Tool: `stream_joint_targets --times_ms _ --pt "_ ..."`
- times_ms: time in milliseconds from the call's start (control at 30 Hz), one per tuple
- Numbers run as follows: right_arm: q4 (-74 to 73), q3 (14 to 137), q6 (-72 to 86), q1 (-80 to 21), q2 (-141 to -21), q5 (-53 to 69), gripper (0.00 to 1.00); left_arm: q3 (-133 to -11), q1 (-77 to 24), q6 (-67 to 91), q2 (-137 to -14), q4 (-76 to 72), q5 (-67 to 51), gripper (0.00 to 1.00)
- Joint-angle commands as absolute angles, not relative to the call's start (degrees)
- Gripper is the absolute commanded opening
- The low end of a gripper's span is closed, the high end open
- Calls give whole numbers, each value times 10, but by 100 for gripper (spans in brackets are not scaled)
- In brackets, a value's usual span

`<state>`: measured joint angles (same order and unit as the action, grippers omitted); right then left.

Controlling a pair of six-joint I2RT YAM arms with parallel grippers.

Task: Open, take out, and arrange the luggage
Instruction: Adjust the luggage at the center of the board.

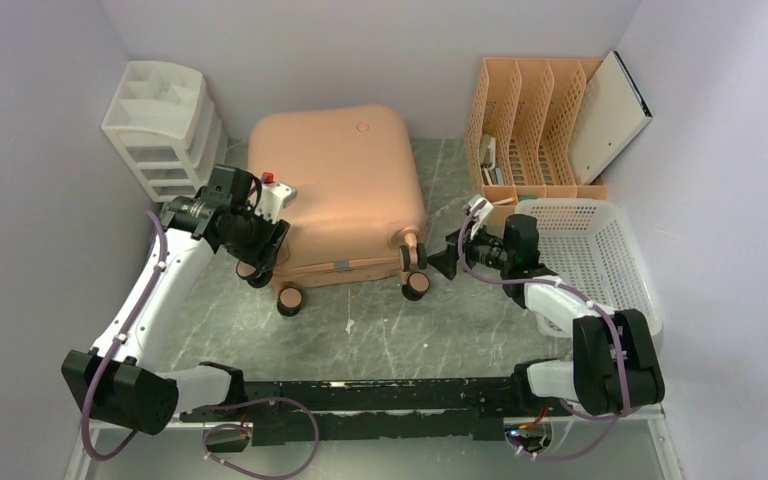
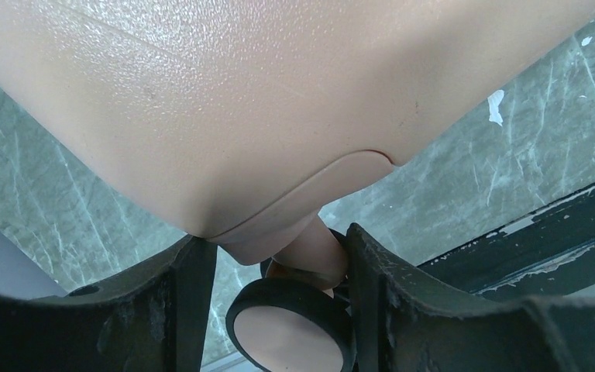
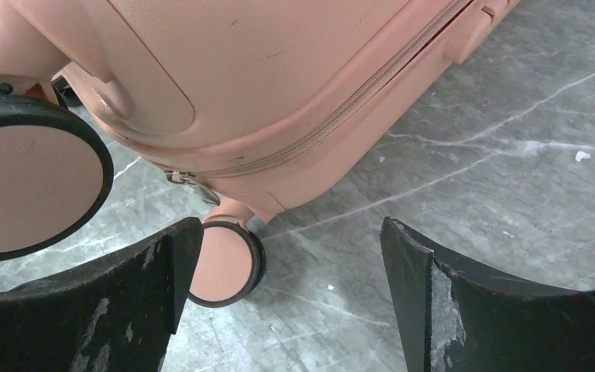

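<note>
Lying flat and zipped shut, the luggage sits mid-tabletop toward the back edge, its wheels facing the near edge. The left gripper is at the near left corner of the luggage, jaws partly apart around a wheel. One finger touches the wheel, and a thin gap shows on the other side. The right gripper hangs low off the near right corner, jaws wide over bare tabletop, with another wheel just beside one finger. Drawers stand in the back left corner, a rack in the back right, and a basket along the right edge.
</note>
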<state>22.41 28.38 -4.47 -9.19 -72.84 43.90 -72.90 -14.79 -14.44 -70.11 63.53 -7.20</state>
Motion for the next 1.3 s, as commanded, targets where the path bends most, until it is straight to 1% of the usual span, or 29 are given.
stream_joint_targets --times_ms 0,333,567,733,867,900,967,1167,1267 --pt "292 281 -3 -92 -741 471 90 -778 -163 -194 -717 566 -221 5" --pt "305 288 34 -123 -775 461 84 -806 -162 -195 -729 558 -264 5" --pt "322 277 33 -140 -785 465 84 -821 -158 -194 -732 552 -298 5" --pt "343 274 29 -159 -800 473 80 -827 -147 -197 -737 555 -326 5" --pt "338 285 21 -172 -815 449 76 -820 -142 -194 -733 550 -335 5" --pt "336 288 22 -172 -820 445 75 -819 -141 -194 -731 549 -337 5" --pt "329 295 16 -173 -829 450 67 -815 -139 -194 -728 546 -341 5" --pt "340 295 21 -173 -830 426 58 -809 -135 -193 -724 542 -340 5" --pt "341 296 31 -168 -820 412 57 -807 -134 -192 -719 542 -338 5"
